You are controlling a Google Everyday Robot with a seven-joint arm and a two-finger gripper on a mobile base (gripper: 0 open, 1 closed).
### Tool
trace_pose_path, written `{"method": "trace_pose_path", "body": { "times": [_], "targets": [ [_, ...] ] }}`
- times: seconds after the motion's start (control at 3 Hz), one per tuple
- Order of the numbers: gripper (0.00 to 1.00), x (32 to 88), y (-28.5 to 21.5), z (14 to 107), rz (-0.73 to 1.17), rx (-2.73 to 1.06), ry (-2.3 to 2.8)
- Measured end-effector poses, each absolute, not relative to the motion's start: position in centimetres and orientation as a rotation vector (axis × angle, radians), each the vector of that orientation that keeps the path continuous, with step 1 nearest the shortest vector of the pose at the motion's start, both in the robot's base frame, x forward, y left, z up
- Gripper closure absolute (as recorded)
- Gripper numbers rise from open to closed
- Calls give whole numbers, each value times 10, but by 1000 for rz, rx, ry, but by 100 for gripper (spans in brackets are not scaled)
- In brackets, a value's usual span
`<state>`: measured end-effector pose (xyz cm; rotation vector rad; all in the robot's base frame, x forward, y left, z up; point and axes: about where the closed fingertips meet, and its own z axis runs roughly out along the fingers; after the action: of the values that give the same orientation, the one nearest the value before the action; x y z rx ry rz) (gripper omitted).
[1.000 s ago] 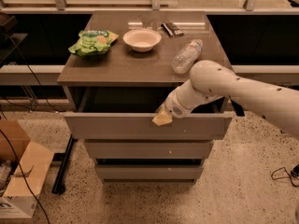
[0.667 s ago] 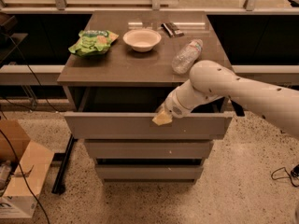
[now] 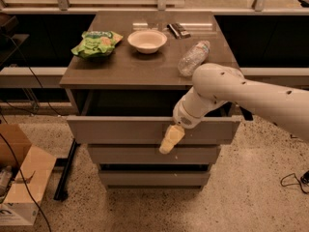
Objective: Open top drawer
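Observation:
The top drawer (image 3: 120, 129) is a wide flat grey front, pulled out from under the brown-grey cabinet top (image 3: 145, 69), with a dark opening behind it. My gripper (image 3: 170, 140) is cream-coloured and hangs in front of the drawer front, right of its middle, with its tip down at the front's lower edge. My white arm comes in from the right, over the drawer's right end.
Two narrower grey drawer fronts (image 3: 145, 154) (image 3: 154, 179) sit below. On the cabinet top are a green chip bag (image 3: 96, 42), a white bowl (image 3: 147, 40), a lying plastic bottle (image 3: 194, 58) and a dark bar (image 3: 177, 30). A cardboard box (image 3: 19, 178) stands on the floor at left.
My gripper has shifted a little, and its cream part now sits lower down the face of the drawer front. The drawer stays pulled out about as far as before.

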<state>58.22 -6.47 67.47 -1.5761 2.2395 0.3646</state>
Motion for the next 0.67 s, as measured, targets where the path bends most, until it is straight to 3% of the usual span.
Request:
{"method": "trace_pose_path", "body": {
  "times": [0.33, 0.67],
  "targets": [
    [0, 563, -76, 661, 344, -1642, 2312],
    [13, 547, -81, 648, 336, -1744, 2361]
  ]
}}
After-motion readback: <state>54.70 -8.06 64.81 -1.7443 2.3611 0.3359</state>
